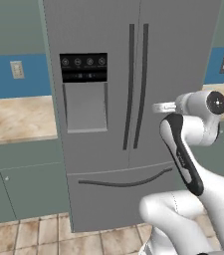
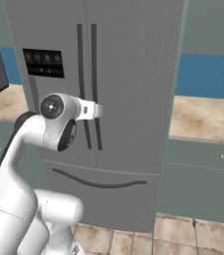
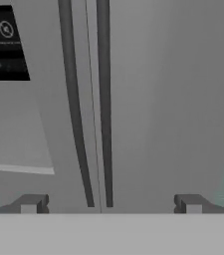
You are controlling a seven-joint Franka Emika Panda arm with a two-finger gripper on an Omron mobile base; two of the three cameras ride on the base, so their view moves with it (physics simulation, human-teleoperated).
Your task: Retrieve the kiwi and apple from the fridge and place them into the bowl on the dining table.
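The fridge [image 1: 113, 124] stood shut straight ahead of the gripper [image 3: 111, 205], whose fingers were spread wide apart and held nothing. Its two dark vertical handles [image 3: 88, 99] ran between the fingertips, apart from them. The black dispenser panel [image 1: 83, 67] sat on the left door.

The fridge [image 3: 148, 99] faces the camera with both grey doors closed. Two dark vertical handles [image 3: 103, 99] run from twelve o'clock down toward six, one either side of the door seam. The black dispenser panel [image 3: 4, 45] sits at ten o'clock, a grey recess below it. The end effector [image 3: 111, 204] stands wide apart at six o'clock, holding nothing, its fingertips [image 3: 31, 204] flanking the handles' lower ends.
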